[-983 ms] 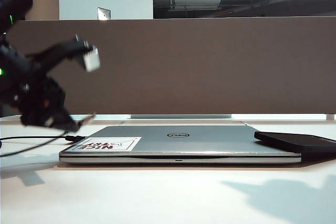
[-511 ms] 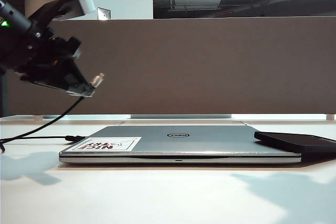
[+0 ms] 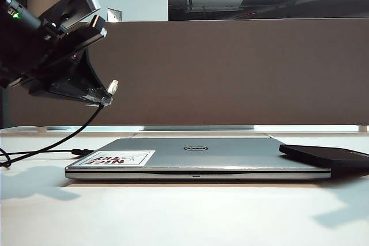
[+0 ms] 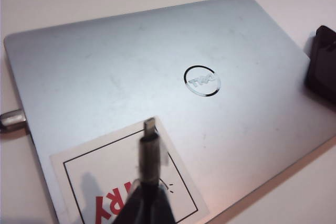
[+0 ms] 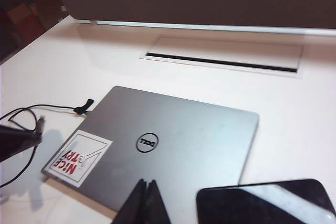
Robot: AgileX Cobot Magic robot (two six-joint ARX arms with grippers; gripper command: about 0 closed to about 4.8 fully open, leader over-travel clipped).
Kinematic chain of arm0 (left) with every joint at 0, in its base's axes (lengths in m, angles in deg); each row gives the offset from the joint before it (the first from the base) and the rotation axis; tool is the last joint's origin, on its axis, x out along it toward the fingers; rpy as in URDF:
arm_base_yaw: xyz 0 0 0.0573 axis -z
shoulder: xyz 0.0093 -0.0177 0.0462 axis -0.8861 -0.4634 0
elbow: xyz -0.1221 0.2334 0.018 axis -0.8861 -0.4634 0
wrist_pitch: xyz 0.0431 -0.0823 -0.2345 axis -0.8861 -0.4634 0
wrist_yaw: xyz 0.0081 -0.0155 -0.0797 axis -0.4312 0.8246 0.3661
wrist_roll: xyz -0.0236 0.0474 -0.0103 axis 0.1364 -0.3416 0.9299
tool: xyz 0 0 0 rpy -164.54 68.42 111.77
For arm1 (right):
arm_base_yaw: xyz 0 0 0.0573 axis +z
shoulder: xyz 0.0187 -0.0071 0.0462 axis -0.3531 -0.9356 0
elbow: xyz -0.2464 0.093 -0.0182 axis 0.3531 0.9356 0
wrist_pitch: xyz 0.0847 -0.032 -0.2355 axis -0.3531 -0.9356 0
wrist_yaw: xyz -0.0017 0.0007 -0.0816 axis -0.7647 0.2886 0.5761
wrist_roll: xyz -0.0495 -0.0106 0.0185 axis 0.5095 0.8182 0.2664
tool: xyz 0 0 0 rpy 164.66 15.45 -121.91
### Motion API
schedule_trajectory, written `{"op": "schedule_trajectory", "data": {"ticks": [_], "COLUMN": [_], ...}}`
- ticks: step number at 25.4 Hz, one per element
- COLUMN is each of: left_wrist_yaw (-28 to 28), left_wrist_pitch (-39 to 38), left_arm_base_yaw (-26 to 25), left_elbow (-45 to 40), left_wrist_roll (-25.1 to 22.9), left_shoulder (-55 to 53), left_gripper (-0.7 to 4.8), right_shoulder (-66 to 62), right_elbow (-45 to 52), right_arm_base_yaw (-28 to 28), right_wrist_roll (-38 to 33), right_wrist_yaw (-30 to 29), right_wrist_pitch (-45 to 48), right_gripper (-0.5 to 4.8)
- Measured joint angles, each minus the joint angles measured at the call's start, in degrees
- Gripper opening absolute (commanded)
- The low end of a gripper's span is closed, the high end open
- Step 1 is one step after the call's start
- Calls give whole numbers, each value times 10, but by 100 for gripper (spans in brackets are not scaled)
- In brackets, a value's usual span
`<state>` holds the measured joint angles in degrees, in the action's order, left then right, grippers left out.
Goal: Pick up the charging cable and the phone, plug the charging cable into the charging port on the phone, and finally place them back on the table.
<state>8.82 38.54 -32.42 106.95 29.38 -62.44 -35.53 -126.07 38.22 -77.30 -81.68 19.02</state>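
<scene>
Black fingers of the left end effector point(image 4: 148, 203) are clamped on the cable point(image 3: 63, 137) just behind its silver plug point(image 4: 149, 125), held above the laptop's point(image 4: 157, 77) sticker point(image 3: 121, 158). Below it the cord trails to the surface point(image 3: 184, 217). Further right, the right end effector point(image 5: 147, 203) hovers pressed together, with the phone point(image 5: 268, 203) just beside it, resting on the laptop's corner.

An office: fabric divider panel point(image 3: 230, 73) behind a white desk point(image 3: 184, 211), laptop point(image 3: 196, 156).
</scene>
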Motion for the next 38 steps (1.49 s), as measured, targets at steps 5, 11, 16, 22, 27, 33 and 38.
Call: {"op": "schedule_trajectory", "data": {"ticks": [5, 11, 16, 22, 27, 33, 38], "left_wrist_yaw": [0, 1, 2, 1, 2, 2, 2], "left_wrist_pitch": [0, -33, -53, -63, -66, -65, -65], "left_arm_base_yaw": [31, 81, 97, 101, 136, 154, 154], "left_elbow": [0, 0, 0, 0, 0, 0, 0], "left_wrist_roll": [-104, -136, -87, -13, -12, -12, -11], "left_shoulder": [0, -9, -9, -8, -8, -8, -8], "left_gripper": [-8, -8, -8, -8, -8, -8, -8], "right_shoulder": [-14, -20, -31, -72, -113, -212, -272], "right_elbow": [14, 57, 81, 104, 104, 114, 118], "right_arm_base_yaw": [-89, -136, -165, -226, -235, -233, -233], "right_wrist_roll": [-21, -77, -103, -151, -161, -224, -289], "right_wrist_yaw": [-65, -80, -114, -176, -201, -237, -244], "right_wrist_pitch": [6, 35, 62, 89, 90, 90, 94], "right_gripper": [-3, -3, -3, -3, -3, -2, 205]}}
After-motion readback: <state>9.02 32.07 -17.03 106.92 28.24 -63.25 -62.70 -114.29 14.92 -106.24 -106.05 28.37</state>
